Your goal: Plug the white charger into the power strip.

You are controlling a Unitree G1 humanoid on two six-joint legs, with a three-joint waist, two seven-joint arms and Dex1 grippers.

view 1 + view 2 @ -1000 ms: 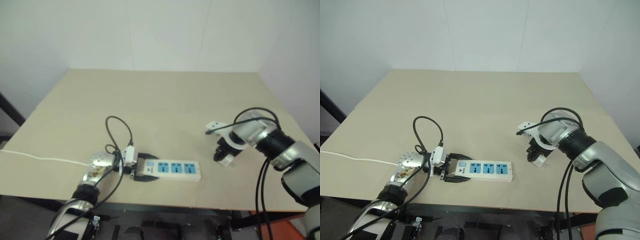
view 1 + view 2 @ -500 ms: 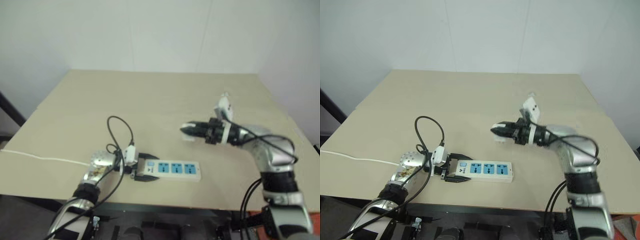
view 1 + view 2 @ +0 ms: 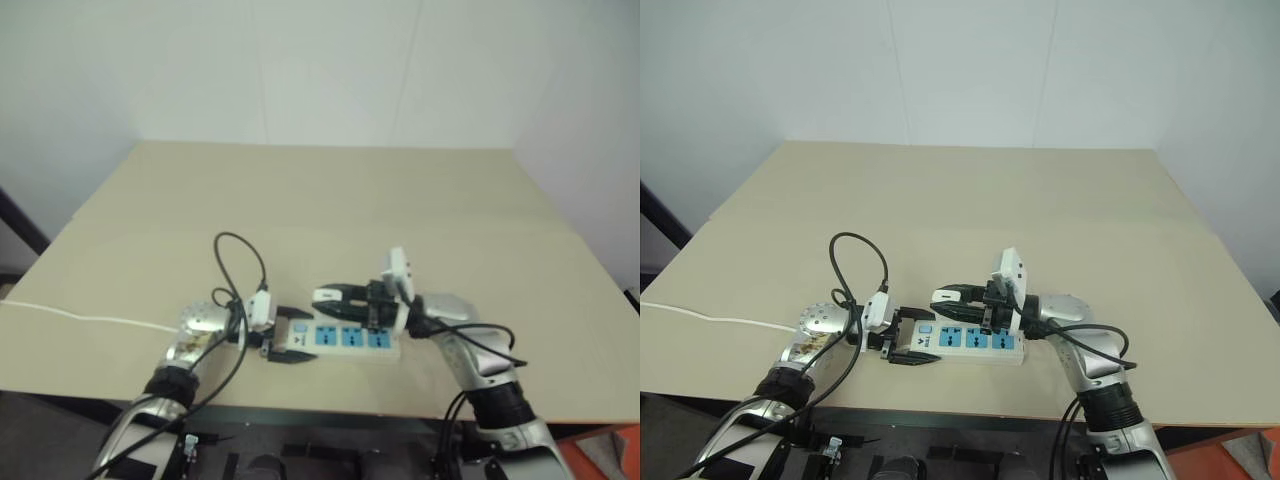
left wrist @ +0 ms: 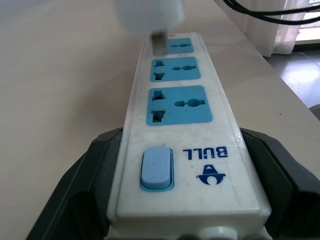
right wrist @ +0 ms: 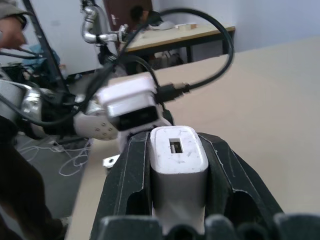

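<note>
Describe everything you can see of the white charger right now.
The charger is a small white glossy block with rounded edges and a rectangular port in its end face. The right gripper is shut on it, a black finger pressing each side. In the left wrist view it hangs above the strip, a metal prong pointing down near the sockets, not yet inserted.

Head stereo pair looks down over the beige wooden table (image 3: pixel 400 200); both wrist cameras sit close, the left on the long white three-socket power strip (image 4: pixel 180 125), the right on the charger.

Glossy white plastic power strip (image 4: pixel 180 150) — scuffed — on a matt table (image 3: pixel 330 200).
</note>
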